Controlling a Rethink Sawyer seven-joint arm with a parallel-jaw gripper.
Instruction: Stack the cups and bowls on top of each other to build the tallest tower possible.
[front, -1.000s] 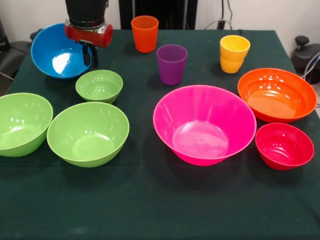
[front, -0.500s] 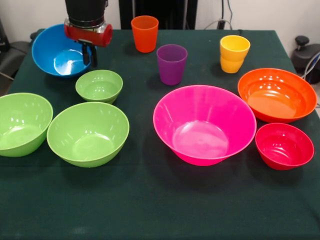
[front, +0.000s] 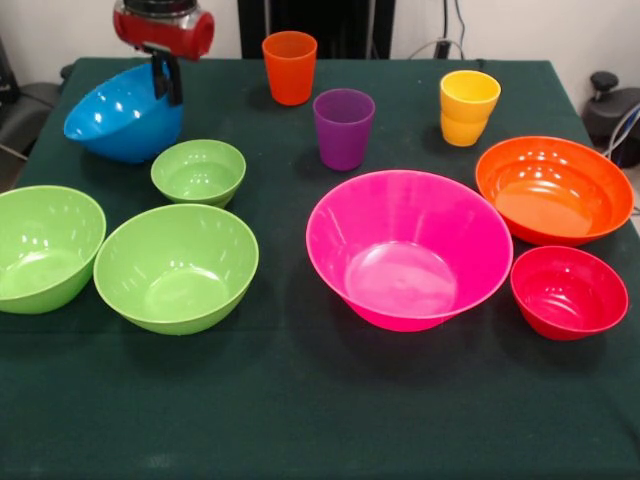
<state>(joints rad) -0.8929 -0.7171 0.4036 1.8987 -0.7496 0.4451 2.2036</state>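
My gripper (front: 165, 82) is at the back left, shut on the right rim of the blue bowl (front: 122, 118), which hangs tilted with that rim raised. Three lime green bowls stand in front of it: a small one (front: 198, 172), a middle one (front: 176, 266) and one at the left edge (front: 40, 247). The large pink bowl (front: 408, 248) is in the centre, the orange bowl (front: 553, 190) and the small red bowl (front: 568, 291) at the right. The orange cup (front: 290, 67), purple cup (front: 343, 128) and yellow cup (front: 468, 107) stand upright at the back. No tower shows.
Everything stands on a dark green tablecloth (front: 320, 410). The robot's black pedestal (front: 320, 25) is behind the orange cup. Dark equipment (front: 610, 105) sits off the table's right edge.
My gripper has risen with the blue bowl's rim in it. The bowl has tipped from lying open towards the camera to hanging tilted, its outer side showing. Nothing else moved.
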